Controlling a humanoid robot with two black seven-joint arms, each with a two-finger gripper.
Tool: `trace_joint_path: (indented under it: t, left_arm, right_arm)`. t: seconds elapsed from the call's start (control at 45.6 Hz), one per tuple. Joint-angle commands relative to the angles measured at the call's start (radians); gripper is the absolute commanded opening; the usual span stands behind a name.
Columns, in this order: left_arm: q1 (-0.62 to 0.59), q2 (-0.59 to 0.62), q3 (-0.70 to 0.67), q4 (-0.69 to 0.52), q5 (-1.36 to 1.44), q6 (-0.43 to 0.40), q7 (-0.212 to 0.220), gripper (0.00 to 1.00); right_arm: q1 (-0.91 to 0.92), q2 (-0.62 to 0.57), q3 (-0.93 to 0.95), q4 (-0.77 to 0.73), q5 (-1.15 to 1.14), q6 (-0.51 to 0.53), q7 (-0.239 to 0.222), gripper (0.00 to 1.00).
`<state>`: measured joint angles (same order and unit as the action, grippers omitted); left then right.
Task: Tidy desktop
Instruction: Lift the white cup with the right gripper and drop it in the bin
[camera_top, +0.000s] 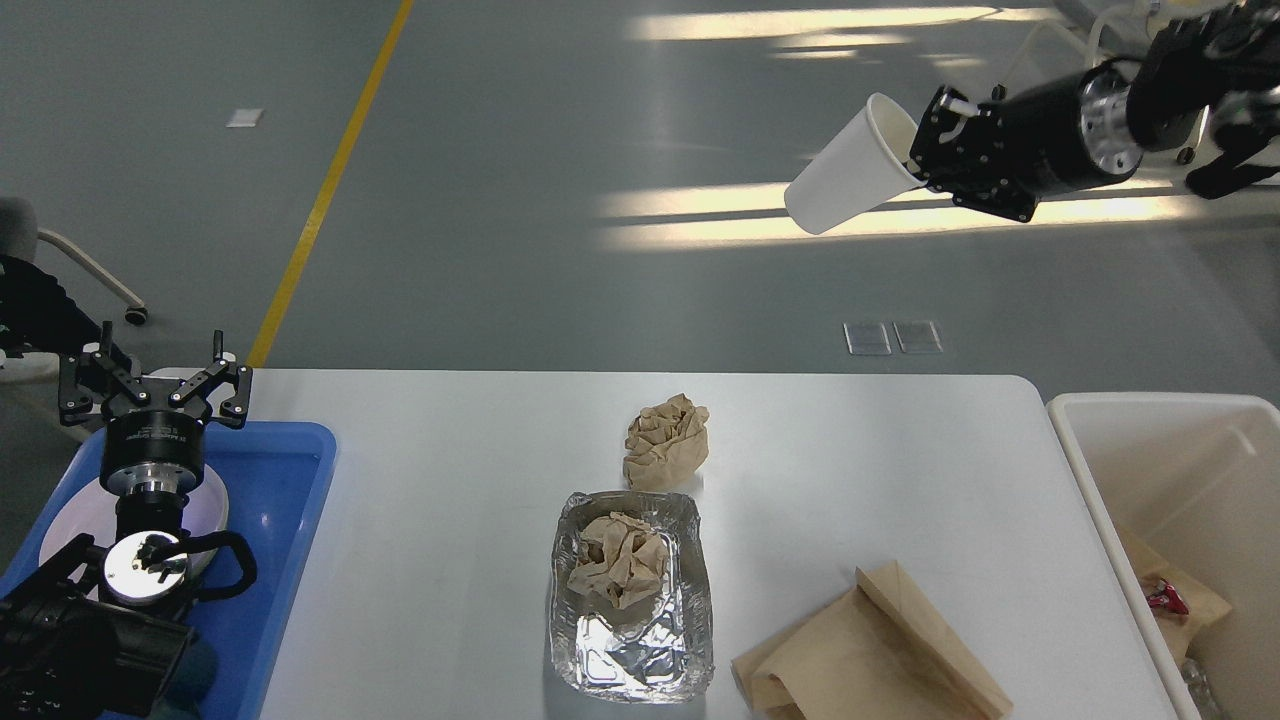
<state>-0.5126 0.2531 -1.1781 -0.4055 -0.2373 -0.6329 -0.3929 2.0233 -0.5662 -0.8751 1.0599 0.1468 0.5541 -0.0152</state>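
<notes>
White paper cup (850, 180) tilts in the right gripper (925, 150), pinched at its rim high beyond the bench (450, 480); the left gripper (155, 385) hangs spread over a blue tray (290, 480).

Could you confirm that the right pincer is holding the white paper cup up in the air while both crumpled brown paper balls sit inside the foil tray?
Not quite. The right pincer does hold the white paper cup aloft, but only one crumpled paper ball sits in the foil tray; the other ball lies on the desktop just beyond it, as the head view shows.
</notes>
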Motion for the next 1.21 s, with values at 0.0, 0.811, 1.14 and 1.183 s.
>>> trace_joint_path:
  t: [0.0,0.811,1.14,1.183]
  left_arm:
    - [0.000,0.000,0.000,-0.001,-0.001,0.001,-0.001,0.96]
    - [0.000,0.000,0.000,-0.001,-0.001,0.001,0.000,0.96]
    - [0.000,0.000,0.000,-0.001,-0.001,0.001,-0.001,0.96]
    - [0.000,0.000,0.000,0.001,-0.001,0.001,-0.001,0.96]
  right_arm:
    - [0.002,-0.017,-0.016,-0.015,0.000,0.001,-0.002,0.00]
    - [-0.980,-0.078,-0.044,-0.412,0.017,-0.579,-0.005,0.00]
    - [-1.111,-0.052,0.051,-0.525,0.019,-0.582,-0.005,1.00]
    - [-1.108,-0.049,0.044,-0.518,0.019,-0.582,-0.006,1.00]
